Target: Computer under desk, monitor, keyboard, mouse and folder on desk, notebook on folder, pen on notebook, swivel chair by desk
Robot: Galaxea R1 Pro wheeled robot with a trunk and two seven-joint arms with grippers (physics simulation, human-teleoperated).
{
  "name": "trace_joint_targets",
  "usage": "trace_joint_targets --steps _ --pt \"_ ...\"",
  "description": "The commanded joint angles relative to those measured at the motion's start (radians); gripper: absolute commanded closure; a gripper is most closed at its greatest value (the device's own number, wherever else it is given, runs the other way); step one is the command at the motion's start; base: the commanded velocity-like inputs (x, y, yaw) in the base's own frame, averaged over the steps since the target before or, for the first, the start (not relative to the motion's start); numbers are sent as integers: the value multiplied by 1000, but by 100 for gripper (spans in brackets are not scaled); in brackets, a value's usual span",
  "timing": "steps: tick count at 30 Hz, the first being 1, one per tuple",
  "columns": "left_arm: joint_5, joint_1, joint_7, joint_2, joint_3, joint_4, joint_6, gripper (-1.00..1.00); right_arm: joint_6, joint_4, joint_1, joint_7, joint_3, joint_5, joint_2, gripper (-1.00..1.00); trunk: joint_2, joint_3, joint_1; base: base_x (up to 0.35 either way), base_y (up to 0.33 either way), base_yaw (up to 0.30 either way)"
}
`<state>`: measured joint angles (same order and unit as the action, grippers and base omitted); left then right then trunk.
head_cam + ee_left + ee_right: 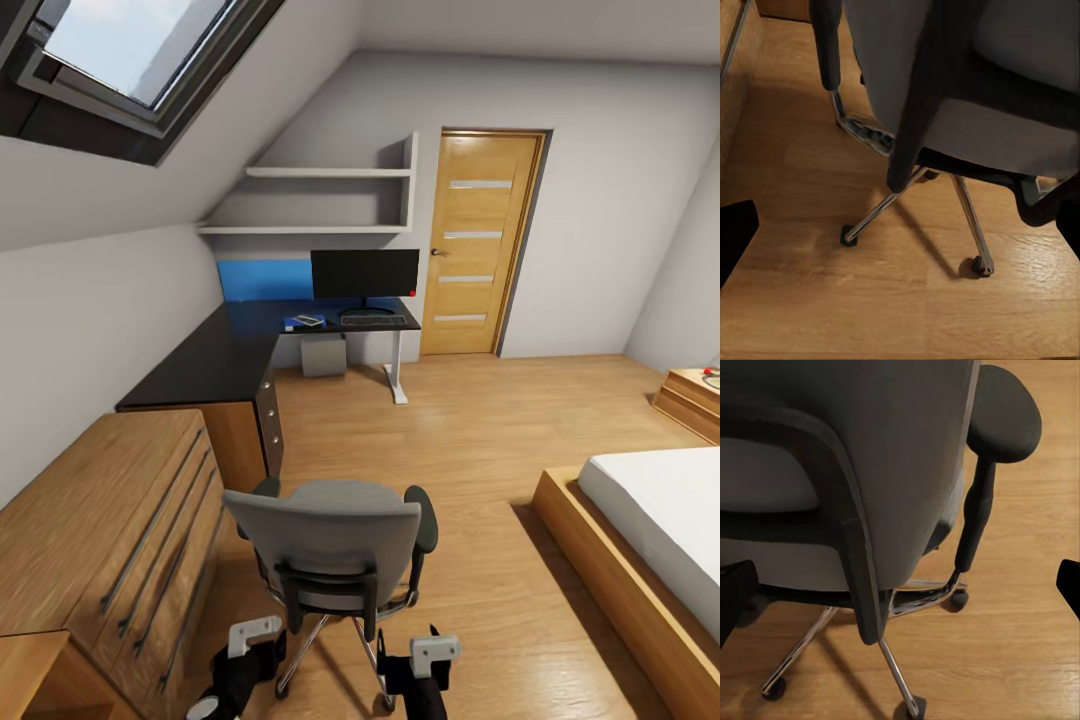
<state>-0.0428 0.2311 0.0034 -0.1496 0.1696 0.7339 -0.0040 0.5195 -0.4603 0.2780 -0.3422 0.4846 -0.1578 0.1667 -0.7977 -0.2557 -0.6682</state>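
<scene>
The grey swivel chair (330, 545) stands on the wood floor right in front of me, its backrest towards me and its seat partly hidden. Both arms reach low behind it, the left arm (240, 665) and the right arm (425, 680). My left gripper (900, 232) is open near the chrome base (881, 206); my right gripper (900, 592) is open behind the backrest (870, 457). At the far wall, the black-topped desk (215, 355) carries the monitor (364, 274), the keyboard (372, 321) and a flat blue folder (295, 323) with a paler item on it. The computer (323, 355) sits under the desk.
A light wooden drawer unit (110, 560) lines the left wall beside the chair. A bed (660, 530) with a wooden frame fills the right side. Open floor (440, 430) runs from the chair to the desk. A wooden door (480, 245) stands beyond the desk.
</scene>
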Motion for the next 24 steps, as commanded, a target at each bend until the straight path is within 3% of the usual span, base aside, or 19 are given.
trace_joint_targets --steps 1,6,10,16,24 --pt "-3 1 11 -1 -14 13 21 -100 5 2 2 -6 7 -11 -1 -100 -8 -5 -4 0 0 0" --pt "0 1 22 -1 -37 -42 37 -100 3 6 2 -7 4 -24 -1 -100 -43 -20 -23 0 0 0" --pt "-1 1 24 4 -42 -99 -24 -100 4 20 2 -6 3 -43 -1 -100 -71 -33 -39 0 0 0" --pt "-2 1 27 17 -43 -118 -90 -100 6 25 2 -5 2 -49 -6 -100 -113 -52 -62 0 0 0" --pt "-1 1 28 27 -43 -124 -106 -100 10 28 3 -6 2 -48 -8 -100 -169 -77 -92 0 0 0"
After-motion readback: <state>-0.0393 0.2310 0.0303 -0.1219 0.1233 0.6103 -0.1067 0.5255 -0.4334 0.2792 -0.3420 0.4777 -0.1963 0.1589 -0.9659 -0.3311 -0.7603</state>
